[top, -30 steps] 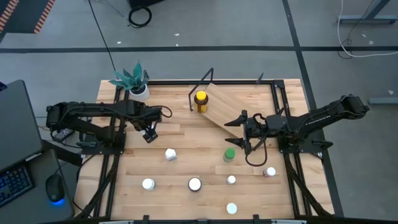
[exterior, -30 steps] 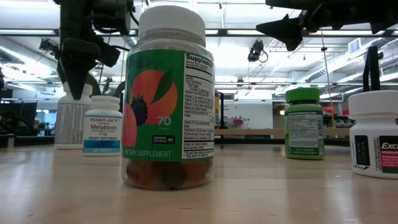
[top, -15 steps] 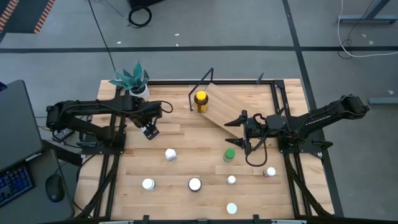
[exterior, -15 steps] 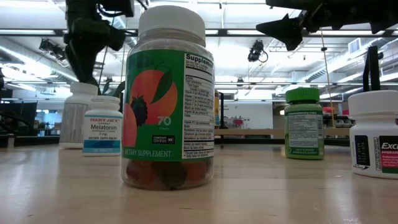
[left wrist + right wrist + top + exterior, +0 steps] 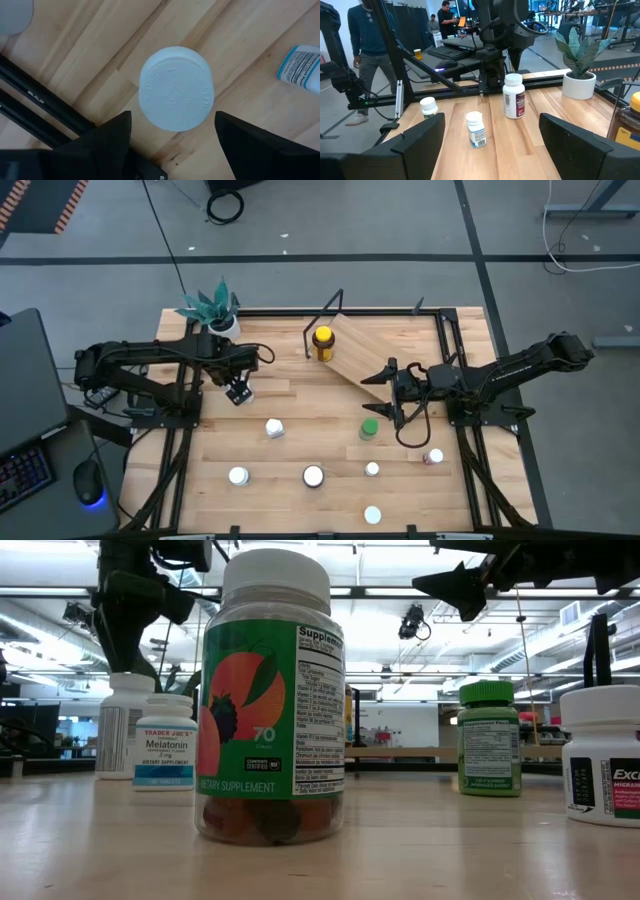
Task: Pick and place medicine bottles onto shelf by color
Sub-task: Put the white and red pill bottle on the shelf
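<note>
Left wrist view: left gripper [image 5: 172, 131] spread wide above white-capped bottle [image 5: 176, 88]; likely light, rigid, smooth plastic, best pinched across cap or shoulder; right gripper [image 5: 392, 391] spread, waiting.

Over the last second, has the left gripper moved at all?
Yes. In the high view the left gripper has crept slightly toward the potted plant, open above a white-capped bottle.

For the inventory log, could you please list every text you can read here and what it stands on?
"TRADER JOE'S", "Melatonin": small white bottle.
"70", "DIETARY SUPPLEMENT", "Supplement" (cut off): big gummy bottle.
"Exc…" (cut off): white bottle at the edge.
Green-capped bottle: print too small to read.
</note>
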